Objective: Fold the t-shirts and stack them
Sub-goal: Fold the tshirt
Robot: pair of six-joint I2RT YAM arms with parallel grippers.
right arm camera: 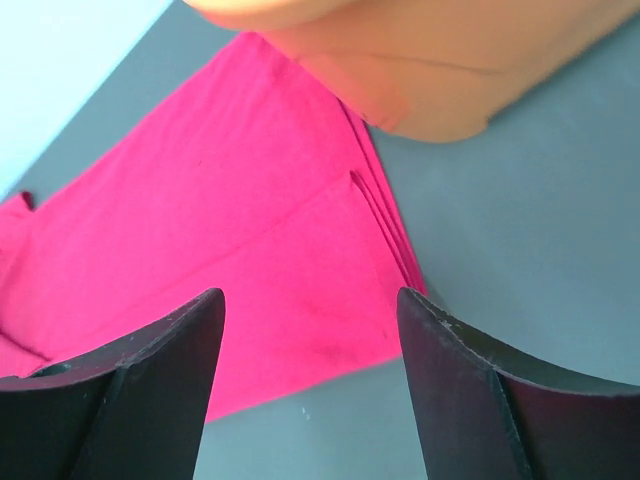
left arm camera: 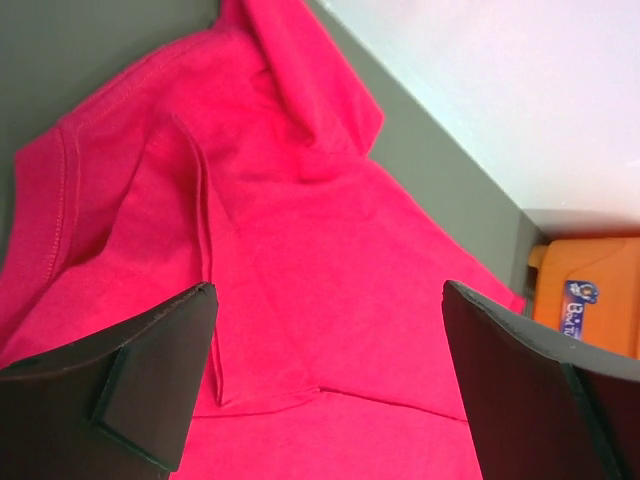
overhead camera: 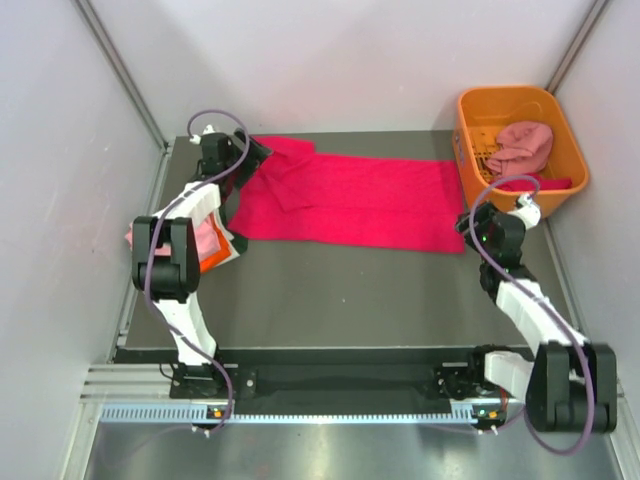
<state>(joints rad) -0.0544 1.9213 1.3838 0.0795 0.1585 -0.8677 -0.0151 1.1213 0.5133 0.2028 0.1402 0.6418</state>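
One crimson t-shirt [overhead camera: 350,205] lay along the far edge, one pink t-shirt [overhead camera: 525,145] in the far-right corner basket [overhead camera: 470,110]; left gripper [left arm camera: 328,288], right gripper [right arm camera: 310,295] gaped open.

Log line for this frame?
left gripper: open above crimson t-shirt | right gripper: open at its other end

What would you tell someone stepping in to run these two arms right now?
Left claw: open, empty, over the left end of the crimson shirt.
Right claw: open, empty, over its right end.
That shirt lies as a long strip across the far side of the table.
A small folded pile sits at the left edge.
A dusty pink shirt lies in the orange basket.
To do: finish folding the crimson one, stack it, then fold what is in the basket.
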